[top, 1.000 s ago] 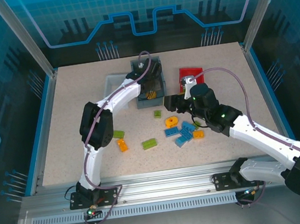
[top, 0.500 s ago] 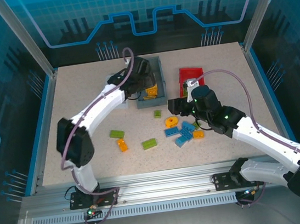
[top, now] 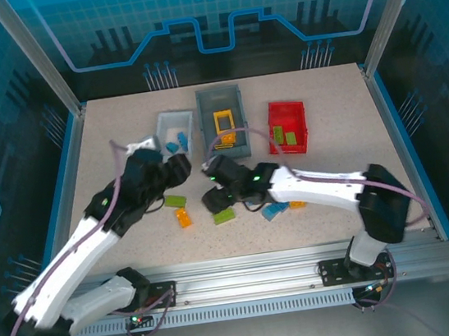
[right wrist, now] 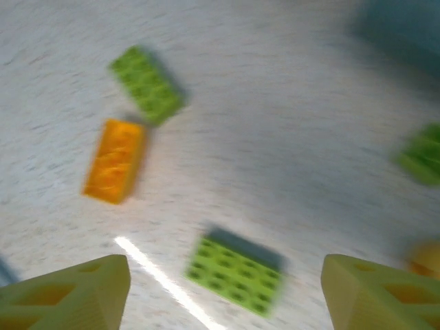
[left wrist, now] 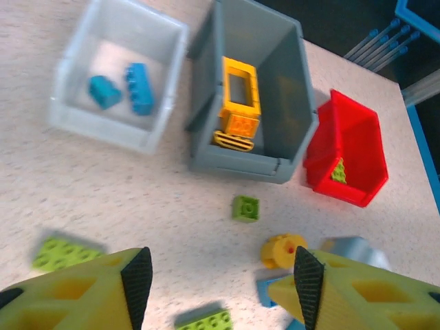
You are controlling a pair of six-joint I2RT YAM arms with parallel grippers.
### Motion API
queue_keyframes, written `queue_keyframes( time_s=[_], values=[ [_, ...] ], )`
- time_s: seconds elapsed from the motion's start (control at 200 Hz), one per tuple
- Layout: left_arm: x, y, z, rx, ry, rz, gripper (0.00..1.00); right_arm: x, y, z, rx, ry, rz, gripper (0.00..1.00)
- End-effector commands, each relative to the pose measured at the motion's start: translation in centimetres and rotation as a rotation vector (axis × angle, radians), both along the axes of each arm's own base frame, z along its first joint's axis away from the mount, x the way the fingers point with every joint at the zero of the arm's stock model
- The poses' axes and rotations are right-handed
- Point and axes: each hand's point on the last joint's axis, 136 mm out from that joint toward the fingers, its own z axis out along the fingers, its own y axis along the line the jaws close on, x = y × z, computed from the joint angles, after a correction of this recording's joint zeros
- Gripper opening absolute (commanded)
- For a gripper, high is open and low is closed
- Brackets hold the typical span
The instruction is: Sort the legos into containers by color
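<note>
Inside a blue-lit booth (top: 213, 20), a white bin (top: 175, 130), grey bin (top: 223, 127) and red bin (top: 288, 126) stand near the speckled worktop's (top: 104, 134) far edge. Loose bricks (top: 223, 215) lie mid-worktop; left gripper (left wrist: 220, 265) and right gripper (right wrist: 225, 265) gape, empty.

Right wrist view is smeared for us: the orange brick (right wrist: 115, 160), far lime brick (right wrist: 146, 84) and near lime brick (right wrist: 237, 275) look soft. A 3rd lime brick (right wrist: 421, 152) and a yellow piece (right wrist: 427, 258) run off the right edge. Up top, the right arm (top: 326, 188) covers some blue bricks (top: 273, 210).
</note>
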Motion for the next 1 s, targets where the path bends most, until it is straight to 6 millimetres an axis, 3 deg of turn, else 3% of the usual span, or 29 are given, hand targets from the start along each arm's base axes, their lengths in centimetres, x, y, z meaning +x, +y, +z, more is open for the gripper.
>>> queue_keyframes(
  time_s=[0.0,0.13,0.3,0.405,0.435,0.545,0.785,0.99],
  values=[
    [-3.4,4.7,-2.3,0.018,0.023,0.152,0.62,-1.1,5.8,-0.3,0.036,0.021,0.194,0.77],
    [-6.7,7.8,-3.3,-0.032,-0.011,0.219,0.63,0.6,8.9,-2.9,-0.050,0.040,0.261,0.80],
    [-9.3,9.6,-3.7,-0.104,-0.058,0.244,0.66,2.8,11.0,-6.1,-0.144,0.048,0.312,0.83],
    [-10.0,10.2,-3.9,-0.109,-0.049,0.255,0.65,4.3,11.6,-6.5,-0.162,0.041,0.315,0.83],
    [-10.1,10.2,-4.0,-0.106,-0.044,0.253,0.65,4.5,11.7,-8.1,-0.181,0.063,0.318,0.83],
    [-10.2,10.2,-4.0,-0.102,-0.037,0.250,0.66,4.9,12.4,-9.4,-0.197,0.081,0.329,0.79],
    [-10.0,9.9,-3.9,-0.098,-0.036,0.237,0.66,5.9,12.3,-11.6,-0.233,0.107,0.291,0.55],
    [-9.6,9.0,-4.2,-0.111,-0.034,0.208,0.66,7.0,12.1,-9.7,-0.220,0.048,0.261,0.34]
  ],
)
